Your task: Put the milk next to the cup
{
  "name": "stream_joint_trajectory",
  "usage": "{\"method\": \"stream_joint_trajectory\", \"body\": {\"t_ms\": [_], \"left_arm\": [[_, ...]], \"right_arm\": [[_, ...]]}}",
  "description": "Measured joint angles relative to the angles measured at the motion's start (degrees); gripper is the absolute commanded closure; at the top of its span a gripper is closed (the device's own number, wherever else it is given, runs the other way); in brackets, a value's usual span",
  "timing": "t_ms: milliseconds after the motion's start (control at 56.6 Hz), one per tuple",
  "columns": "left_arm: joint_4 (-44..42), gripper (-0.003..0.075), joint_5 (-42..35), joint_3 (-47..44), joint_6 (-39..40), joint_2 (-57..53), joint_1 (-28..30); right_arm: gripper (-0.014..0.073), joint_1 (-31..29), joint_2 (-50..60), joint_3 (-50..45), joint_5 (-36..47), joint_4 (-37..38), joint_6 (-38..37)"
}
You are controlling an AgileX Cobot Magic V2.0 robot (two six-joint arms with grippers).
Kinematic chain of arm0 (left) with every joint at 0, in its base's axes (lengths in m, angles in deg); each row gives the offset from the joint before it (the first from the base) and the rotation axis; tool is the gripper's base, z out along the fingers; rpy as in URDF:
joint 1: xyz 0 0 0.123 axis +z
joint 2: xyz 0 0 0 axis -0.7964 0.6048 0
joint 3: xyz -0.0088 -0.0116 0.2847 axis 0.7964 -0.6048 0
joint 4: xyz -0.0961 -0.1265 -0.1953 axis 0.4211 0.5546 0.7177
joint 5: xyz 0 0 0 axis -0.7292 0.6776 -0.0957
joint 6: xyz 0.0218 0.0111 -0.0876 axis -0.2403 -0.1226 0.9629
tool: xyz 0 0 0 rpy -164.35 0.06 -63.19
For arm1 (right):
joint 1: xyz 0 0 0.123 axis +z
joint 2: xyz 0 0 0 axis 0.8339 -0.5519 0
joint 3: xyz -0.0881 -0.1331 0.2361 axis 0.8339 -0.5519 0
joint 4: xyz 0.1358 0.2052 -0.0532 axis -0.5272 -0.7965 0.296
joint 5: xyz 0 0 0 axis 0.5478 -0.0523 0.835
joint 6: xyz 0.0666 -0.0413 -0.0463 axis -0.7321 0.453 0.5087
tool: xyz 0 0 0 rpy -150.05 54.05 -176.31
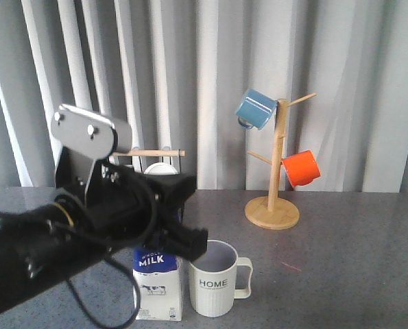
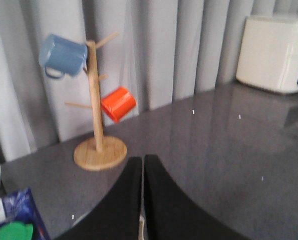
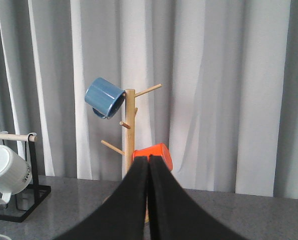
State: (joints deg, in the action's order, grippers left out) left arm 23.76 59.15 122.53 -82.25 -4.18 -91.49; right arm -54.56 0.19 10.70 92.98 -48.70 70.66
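Note:
The milk point(image 1: 157, 284), a blue-and-white carton, stands upright near the table's front edge. It stands free, just left of the cup. The cup point(image 1: 217, 277), an off-white ribbed mug marked "HOME", has its handle turned right. My left gripper point(image 1: 198, 241) hangs over the carton's top and the cup's rim, shut and empty. In the left wrist view the gripper point(image 2: 142, 159) shows its fingers pressed together, with the milk's point(image 2: 16, 225) green cap at one corner. My right gripper point(image 3: 149, 157) is shut on nothing and does not appear in the front view.
A wooden mug tree point(image 1: 272, 205) at the back right carries a blue mug point(image 1: 256, 108) and an orange mug point(image 1: 301, 168). A black rack holds a white mug point(image 3: 6, 170) at the back left. A white appliance point(image 2: 276, 52) sits far right.

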Motion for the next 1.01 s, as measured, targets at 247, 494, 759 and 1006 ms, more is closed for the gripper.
{"method": "stream_joint_trajectory", "body": {"t_ms": [247, 494, 759, 1006], "left_arm": [[-29.8, 0.0728, 5.5, -15.4, 30.7, -14.6, 7.5], [-27.5, 0.0728, 0.8, -38.7, 29.5, -38.7, 19.6], [-19.8, 0.0727, -8.5, -62.6, 23.2, -64.4, 30.0], [-19.7, 0.0727, 0.4, -64.0, 23.2, -75.5, 36.1]], "right_arm": [[0.0603, 0.0, 0.0, 0.0, 0.0, 0.0, 0.0], [0.0603, 0.0, 0.0, 0.0, 0.0, 0.0, 0.0], [0.0603, 0.0, 0.0, 0.0, 0.0, 0.0, 0.0], [0.0603, 0.0, 0.0, 0.0, 0.0, 0.0, 0.0]]}}
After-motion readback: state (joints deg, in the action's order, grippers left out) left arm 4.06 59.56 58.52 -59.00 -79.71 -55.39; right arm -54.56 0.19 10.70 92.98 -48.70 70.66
